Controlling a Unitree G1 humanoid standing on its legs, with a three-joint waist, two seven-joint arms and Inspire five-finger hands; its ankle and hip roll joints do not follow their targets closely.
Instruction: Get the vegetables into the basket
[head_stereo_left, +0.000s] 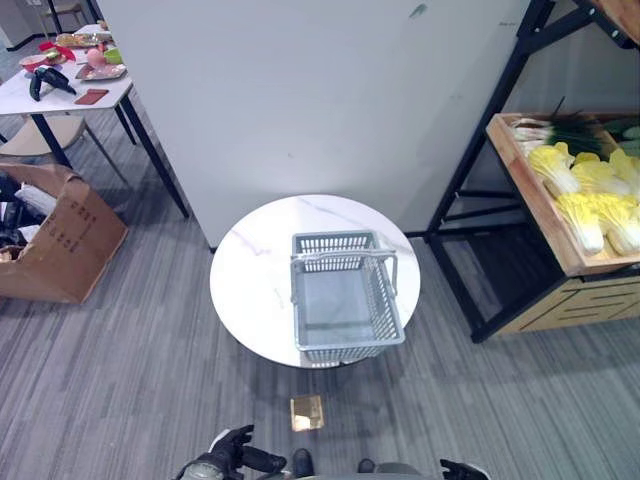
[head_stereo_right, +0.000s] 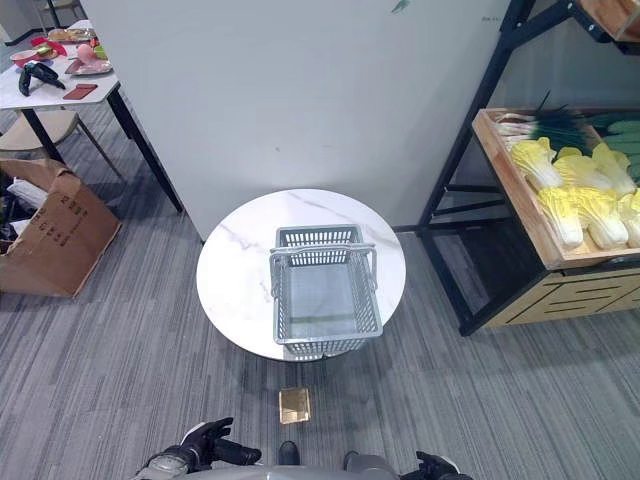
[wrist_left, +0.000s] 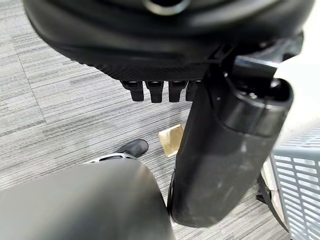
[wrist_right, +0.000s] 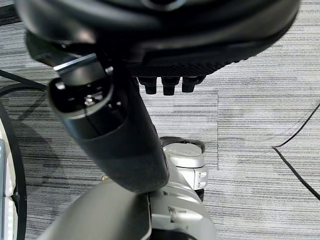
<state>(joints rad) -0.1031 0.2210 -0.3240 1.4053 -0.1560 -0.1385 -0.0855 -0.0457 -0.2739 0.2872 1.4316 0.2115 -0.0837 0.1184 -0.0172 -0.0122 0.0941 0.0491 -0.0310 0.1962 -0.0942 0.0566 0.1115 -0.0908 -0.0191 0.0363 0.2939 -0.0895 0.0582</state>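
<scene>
A grey plastic basket (head_stereo_left: 335, 244) stands on the round white table (head_stereo_left: 250, 270) in front of me, handle up, with nothing in it. The vegetables lie in a wooden tray (head_stereo_left: 536, 195) on the black rack to the right: several yellow-white cabbages (head_stereo_left: 585, 195) and a bunch of green onions (head_stereo_left: 560, 130) behind them. My left hand (head_stereo_left: 225, 455) hangs low at the lower edge, left of the table, its fingers (wrist_left: 156, 91) relaxed and holding nothing. My right hand (head_stereo_right: 435, 466) hangs low on the other side, with its fingers (wrist_right: 170, 85) relaxed too. Both hands are far from basket and vegetables.
A white partition wall (head_stereo_left: 300, 100) rises behind the table. The black rack frame (head_stereo_left: 480, 140) stands right of the table. A cardboard box (head_stereo_left: 60, 235) sits on the floor at the left, below a white table (head_stereo_left: 60, 98) with assorted items. A small brown square (head_stereo_left: 306, 412) lies on the carpet.
</scene>
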